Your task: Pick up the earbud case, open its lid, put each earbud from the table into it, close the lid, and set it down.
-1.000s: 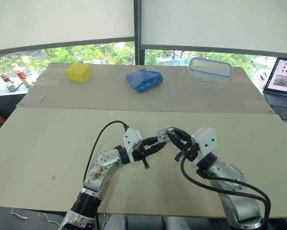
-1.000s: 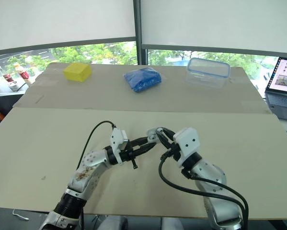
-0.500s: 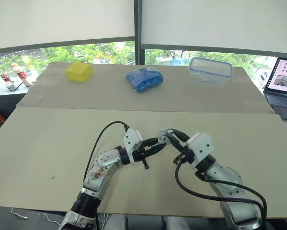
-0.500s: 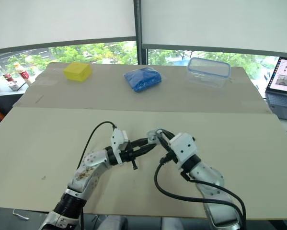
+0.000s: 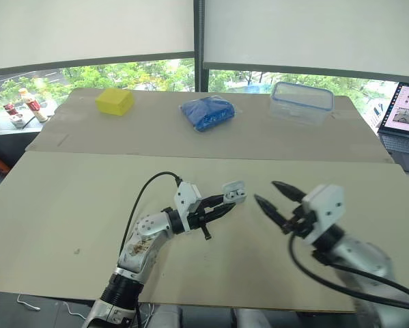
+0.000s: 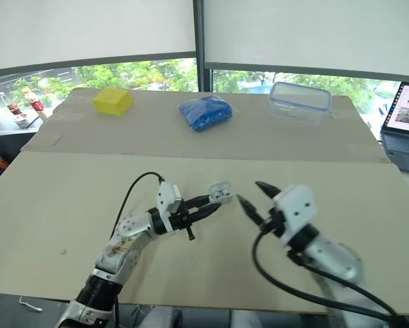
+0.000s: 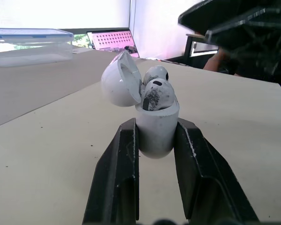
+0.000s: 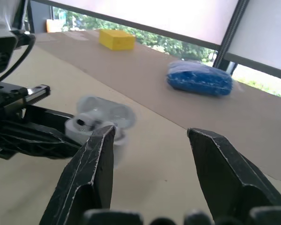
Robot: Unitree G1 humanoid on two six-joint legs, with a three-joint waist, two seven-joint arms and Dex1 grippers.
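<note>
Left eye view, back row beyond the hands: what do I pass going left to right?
yellow block → blue bag → clear lidded container → laptop, which sits just past the board's right edge.

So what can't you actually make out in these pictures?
- Stems of the earbuds: left wrist view, hidden inside the earbud case held by the left tool.
- Same case, right wrist view: blurred, partly behind a finger of the right tool.
- The laptop: eye views, cut off by the right edge.
</note>
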